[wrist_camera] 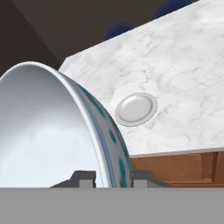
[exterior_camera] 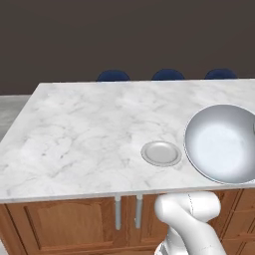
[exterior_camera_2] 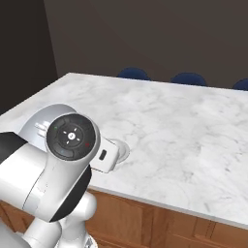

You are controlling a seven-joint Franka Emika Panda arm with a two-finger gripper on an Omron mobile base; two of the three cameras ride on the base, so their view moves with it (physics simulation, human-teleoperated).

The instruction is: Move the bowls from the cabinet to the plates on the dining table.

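My gripper (wrist_camera: pixel 113 177) is shut on the rim of a white bowl (wrist_camera: pixel 52 131) with blue patterning, which I hold tilted on edge above the near side of the dining table (exterior_camera: pixel 89 129). In the left base view the bowl (exterior_camera: pixel 221 144) hangs large at the right, its hollow facing the camera. In the right base view my arm covers most of the bowl (exterior_camera_2: pixel 43 118). A small flat light-grey plate (exterior_camera: pixel 161 153) lies bare on the marble near the front edge, just left of the bowl. The plate (wrist_camera: pixel 136 108) sits beyond the bowl's rim in the hand view. The cabinet is out of view.
Three dark blue chair backs (exterior_camera: pixel 168 74) stand along the table's far side. Below the marble top are brown wooden drawer fronts with silver handles (exterior_camera: pixel 118 211). The table's left part (exterior_camera: pixel 64 134) is bare marble. Dark walls lie behind.
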